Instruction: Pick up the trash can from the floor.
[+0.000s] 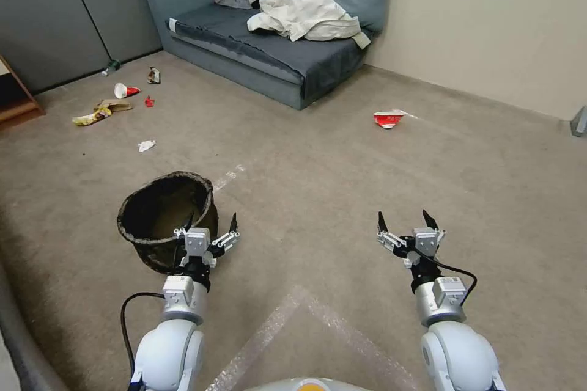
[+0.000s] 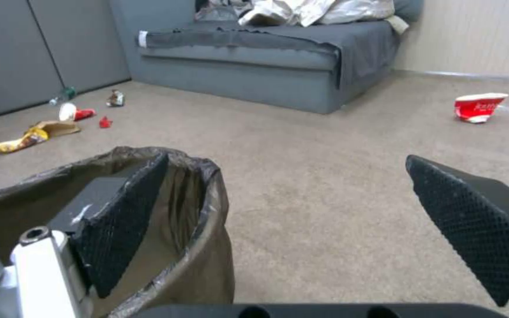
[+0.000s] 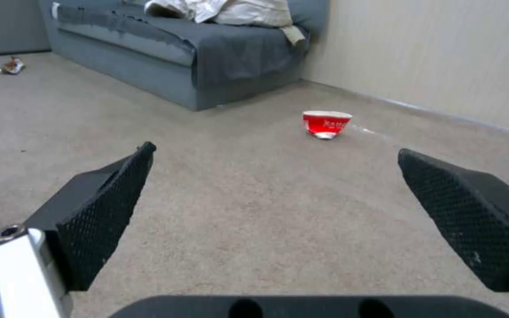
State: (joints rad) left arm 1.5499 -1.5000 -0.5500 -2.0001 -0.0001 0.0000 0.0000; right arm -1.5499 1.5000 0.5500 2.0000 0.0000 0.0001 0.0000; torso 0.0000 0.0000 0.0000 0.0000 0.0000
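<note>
The trash can, a small round bin wrapped in a crinkled dark bag, stands upright on the beige carpet floor ahead of me to the left. My left gripper is open at the can's near right rim. In the left wrist view, the left gripper has one finger above the trash can's opening, while the other finger hangs outside over the carpet. My right gripper is open above bare floor, well to the right of the can, and the right gripper has nothing between its fingers.
A grey sofa with heaped clothes stands against the far wall. A crushed red cup lies ahead on the right. Scattered litter lies at the far left near a wooden shelf. Clear tape strips cross the carpet close to me.
</note>
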